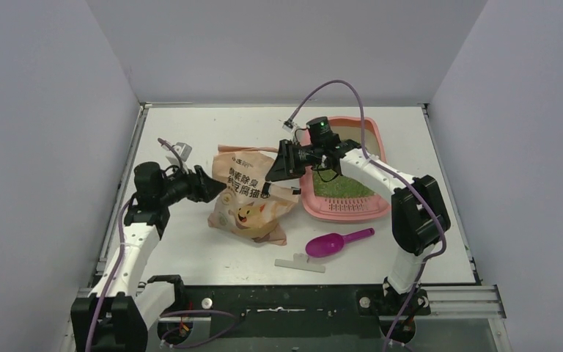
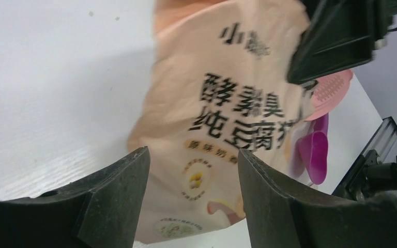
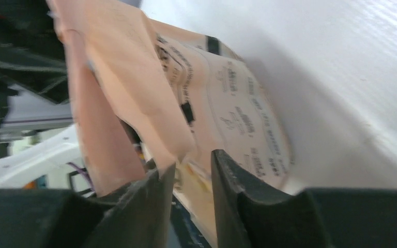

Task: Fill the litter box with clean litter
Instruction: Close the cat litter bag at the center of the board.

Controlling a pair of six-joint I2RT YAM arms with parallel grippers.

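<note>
The pink litter box (image 1: 376, 150) sits at the right of the table with a bed of green litter (image 1: 346, 189) in it. A peach litter bag (image 1: 251, 198) stands to its left. My left gripper (image 1: 216, 189) is open at the bag's left edge; in the left wrist view the bag (image 2: 227, 103) fills the space beyond the open gripper (image 2: 194, 157). My right gripper (image 1: 273, 172) is at the bag's upper right, between bag and box. In the right wrist view the gripper (image 3: 194, 159) is open, with the bag's flap (image 3: 134, 82) ending just above one fingertip.
A magenta scoop (image 1: 335, 242) lies in front of the litter box, with a white strip (image 1: 300, 262) beside it. The small grey object (image 1: 181, 149) on the left arm is its wrist camera. Walls enclose the table on three sides.
</note>
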